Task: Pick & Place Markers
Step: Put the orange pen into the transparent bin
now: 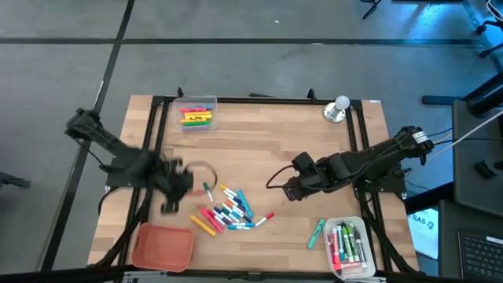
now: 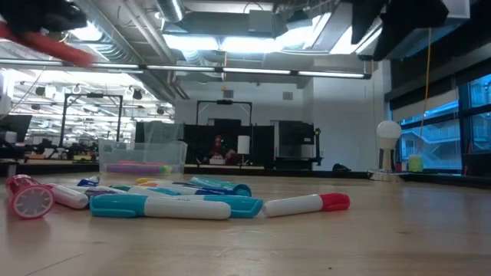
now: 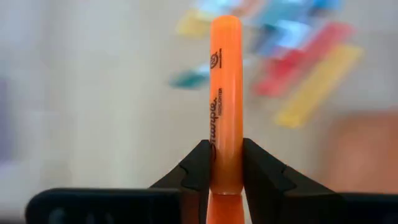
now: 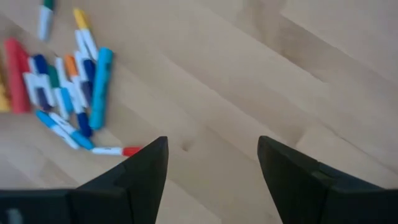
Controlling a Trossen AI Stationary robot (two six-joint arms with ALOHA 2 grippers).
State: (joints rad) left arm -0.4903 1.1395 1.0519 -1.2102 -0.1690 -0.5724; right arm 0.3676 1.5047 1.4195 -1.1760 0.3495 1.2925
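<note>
On the table, sorted so far: a clear bin (image 1: 198, 103) at the far left holds a few yellow, green and orange markers; a second clear bin (image 1: 350, 247) at the near right holds several green, pink and red ones
Left to sort: a loose pile of markers (image 1: 228, 212) lies near the table's middle front, with a teal one (image 1: 316, 233) alone just beside the near-right bin
Left gripper (image 3: 226, 163): pinching an orange highlighter (image 3: 225, 93) about level between its fingers, over the table's left side, near the pile
Right gripper (image 4: 212, 163): fingers spread wide, holding nothing, hovering over bare wood to the right of the pile
Orange tray (image 1: 163, 246): at the near-left corner, no markers visible in it
Bell (image 1: 338, 109): far right, untouched
Progress, as a judgement: well short of halfway; most markers still lie loose
</note>
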